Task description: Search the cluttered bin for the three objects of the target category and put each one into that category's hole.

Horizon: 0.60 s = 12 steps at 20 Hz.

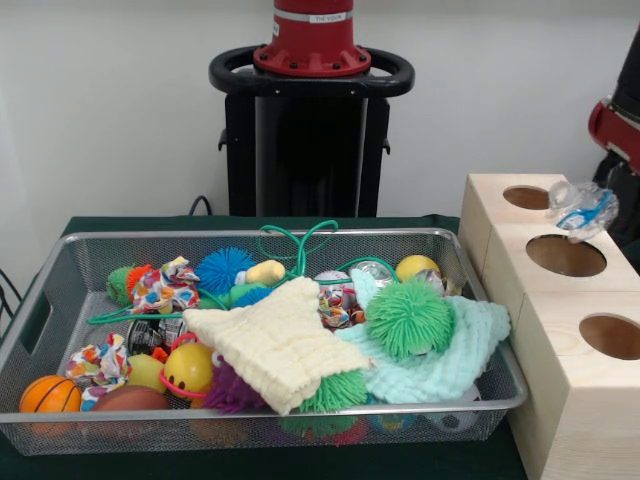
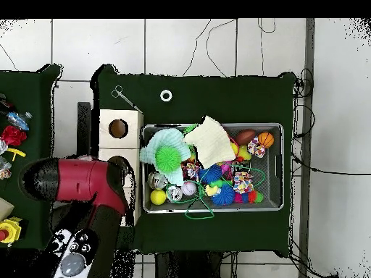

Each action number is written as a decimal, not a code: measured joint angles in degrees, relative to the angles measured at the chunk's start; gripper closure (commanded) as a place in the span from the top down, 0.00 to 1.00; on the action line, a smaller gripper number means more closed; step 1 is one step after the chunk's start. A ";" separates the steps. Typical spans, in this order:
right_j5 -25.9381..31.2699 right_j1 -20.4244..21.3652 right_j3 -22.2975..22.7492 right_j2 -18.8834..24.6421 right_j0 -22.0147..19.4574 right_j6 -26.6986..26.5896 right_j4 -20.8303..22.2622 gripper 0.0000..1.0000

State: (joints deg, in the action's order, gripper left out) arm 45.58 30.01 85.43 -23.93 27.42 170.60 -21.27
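Front view shows us a crumpled clear plastic bottle with a blue label (image 1: 581,210) hanging over the middle hole of the pale wooden box (image 1: 560,345), seemingly carried by a claw we cannot make out; we judge it light, crinkly, slippery, best pinched at a fold.

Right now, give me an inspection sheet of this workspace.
Surface: dark green cloth covers the table.
Job's things: wire bin packed with toys; wooden box with three round holes beside it.
Clutter: cream cloth, mint cloth, green spiky ball, basketball.
Pincer: hidden; a clear crumpled object hangs over the box.
Cables: green cord looped over the bin's rim.
Surroundings: white ring on the cloth; more toys on a side table.
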 measured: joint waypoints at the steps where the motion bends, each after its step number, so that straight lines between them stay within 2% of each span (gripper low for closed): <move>1: -0.01 -0.01 0.19 -0.13 0.00 0.00 0.25 1.00; 7: -1.72 -0.48 2.38 -0.37 -0.25 0.00 0.96 1.00; 10: -4.75 -1.26 2.62 -0.19 -0.54 0.00 0.97 1.00; 12: -8.97 -2.26 2.61 0.02 -0.98 0.00 0.94 1.00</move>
State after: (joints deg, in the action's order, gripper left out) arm 36.61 27.75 88.04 -23.91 26.44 170.60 -20.32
